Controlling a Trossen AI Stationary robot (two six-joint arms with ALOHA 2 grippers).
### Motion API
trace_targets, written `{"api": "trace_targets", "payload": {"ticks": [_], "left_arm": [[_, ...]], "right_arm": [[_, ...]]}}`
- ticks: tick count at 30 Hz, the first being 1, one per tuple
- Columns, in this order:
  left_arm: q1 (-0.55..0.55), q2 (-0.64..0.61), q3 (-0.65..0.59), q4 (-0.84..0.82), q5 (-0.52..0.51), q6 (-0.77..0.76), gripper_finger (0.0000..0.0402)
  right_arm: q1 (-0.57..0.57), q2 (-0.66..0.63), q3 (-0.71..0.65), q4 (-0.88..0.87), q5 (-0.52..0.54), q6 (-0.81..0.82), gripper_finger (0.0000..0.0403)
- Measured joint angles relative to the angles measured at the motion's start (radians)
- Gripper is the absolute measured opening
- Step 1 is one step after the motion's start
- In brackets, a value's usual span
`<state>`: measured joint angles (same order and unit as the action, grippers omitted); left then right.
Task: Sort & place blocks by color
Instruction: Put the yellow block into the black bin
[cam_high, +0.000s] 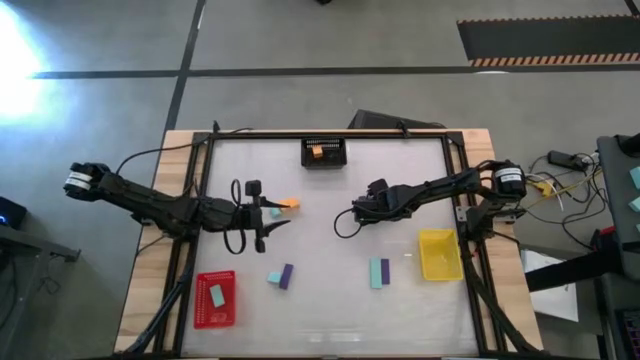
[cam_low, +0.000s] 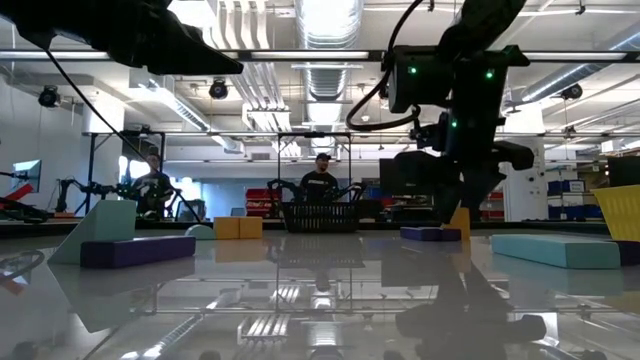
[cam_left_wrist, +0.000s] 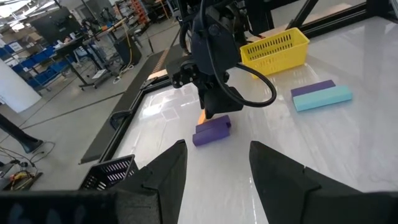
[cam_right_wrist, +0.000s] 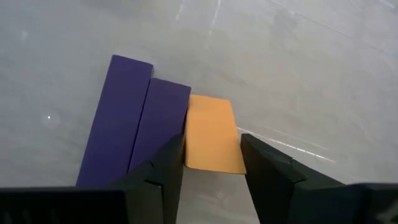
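My right gripper (cam_right_wrist: 211, 177) is closing, low over the table's middle (cam_high: 358, 212). Its fingers stand on either side of the near end of an orange block (cam_right_wrist: 211, 134), which stands up beside two purple blocks (cam_right_wrist: 134, 118). In the low view the orange block (cam_low: 460, 222) and a purple block (cam_low: 430, 234) show below that gripper. My left gripper (cam_left_wrist: 214, 168) is open and empty, raised above a teal block (cam_high: 274, 212) and an orange block (cam_high: 290, 203) left of the middle. It faces the right arm.
A red tray (cam_high: 203, 318) at the near left holds a teal block. A yellow tray (cam_high: 440, 254) stands at the right, and a black basket (cam_high: 324, 152) with an orange block stands at the far edge. Teal-and-purple pairs lie at the near middle (cam_high: 280, 277) and beside the yellow tray (cam_high: 379, 272).
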<state>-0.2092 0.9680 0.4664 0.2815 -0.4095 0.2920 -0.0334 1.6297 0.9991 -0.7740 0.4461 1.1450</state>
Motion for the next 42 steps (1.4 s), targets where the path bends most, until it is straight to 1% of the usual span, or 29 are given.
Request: {"api": "trace_targets", "payload": {"ticks": [3, 9, 14, 19, 24, 28, 32, 37, 42], "left_arm": [[0.0, 0.0, 0.0, 0.0, 0.0, 0.0, 0.0159], [0.0, 0.0, 0.0, 0.0, 0.0, 0.0, 0.0159], [0.0, 0.0, 0.0, 0.0, 0.0, 0.0, 0.0159], [0.0, 0.0, 0.0, 0.001, 0.0, 0.0, 0.0159], [0.0, 0.0, 0.0, 0.002, 0.0, 0.0, 0.0159], [0.0, 0.0, 0.0, 0.005, 0.0, 0.0, 0.0159], [0.0, 0.0, 0.0, 0.007, 0.0, 0.003, 0.0159], [0.0, 0.0, 0.0, 0.008, 0.0, 0.003, 0.0159], [0.0, 0.0, 0.0, 0.008, 0.0, 0.01, 0.0159]], "right_arm": [[0.0, 0.0, 0.001, 0.0, 0.0, 0.0, 0.0121], [0.0, -0.001, 0.002, -0.003, -0.001, 0.0, 0.0131], [0.0, -0.024, 0.01, -0.036, 0.002, -0.001, 0.0125], [-0.001, -0.078, 0.022, -0.083, 0.039, -0.009, 0.0122], [-0.016, -0.132, 0.066, -0.127, 0.089, -0.044, 0.0122], [-0.039, -0.145, 0.131, -0.127, 0.12, -0.122, 0.0121], [-0.07, -0.126, 0.223, -0.124, 0.128, -0.21, 0.0121], [-0.102, -0.064, 0.351, -0.125, 0.133, -0.306, 0.0121], [-0.136, 0.036, 0.481, -0.107, 0.131, -0.409, 0.0121]]}}
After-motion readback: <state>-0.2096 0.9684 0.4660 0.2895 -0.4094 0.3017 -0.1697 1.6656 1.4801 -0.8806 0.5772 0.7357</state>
